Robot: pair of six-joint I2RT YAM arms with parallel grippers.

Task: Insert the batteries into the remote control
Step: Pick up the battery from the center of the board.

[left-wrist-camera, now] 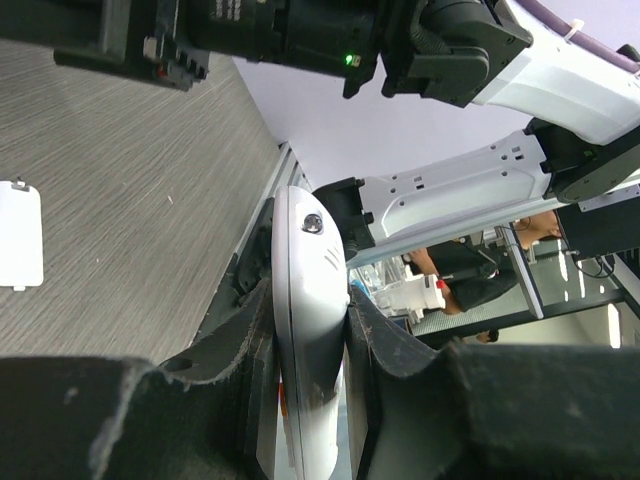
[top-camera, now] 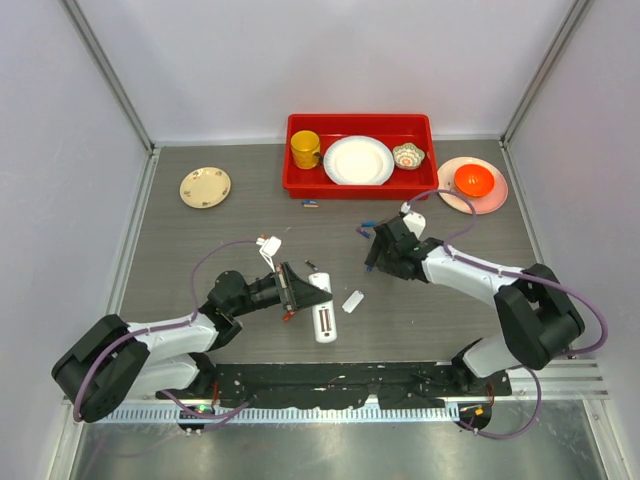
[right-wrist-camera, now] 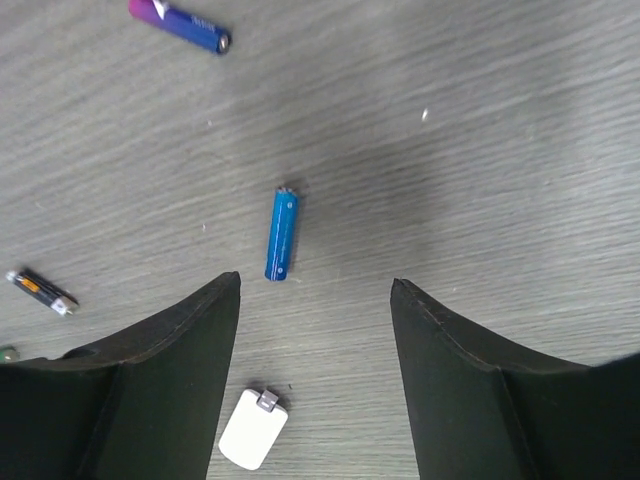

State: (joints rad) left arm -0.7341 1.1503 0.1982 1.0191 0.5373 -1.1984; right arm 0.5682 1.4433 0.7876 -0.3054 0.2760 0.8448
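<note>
While pressing in from both sides, squeezing the remote control (left-wrist-camera: 305, 250) between the fingers (left-wrist-camera: 235, 340) of the left gripper (left-wrist-camera: 308, 305), jaws closed firmly on its long edges. Holding it turned on its side, far end pointing away from the wrist, well above the grey table (left-wrist-camera: 120, 200). That end not touching the surface. Showing, further left in the same wrist view, a small white cover (left-wrist-camera: 20, 235) lying flat on the table, well apart from the remote control.

Hanging the right gripper (right-wrist-camera: 315, 290) low over the table, jaws standing wide apart and gripping nothing. Looking down between its dark fingers (right-wrist-camera: 160, 380) on a blue battery (right-wrist-camera: 281, 235), lying just ahead of the gap and touching neither finger. Finding further out a purple battery (right-wrist-camera: 180, 24) at the upper left and a dark battery (right-wrist-camera: 42, 291) with an orange band at the left.

Seeing at the far edge, from above, a red tray (top-camera: 340, 192) carrying a yellow cup (top-camera: 305, 150), a white plate (top-camera: 358, 160) and a small bowl (top-camera: 408, 155); a pink plate (top-camera: 492, 200) with an orange bowl (top-camera: 474, 180) just to its right, a cream plate (top-camera: 205, 187) well to its left.
</note>
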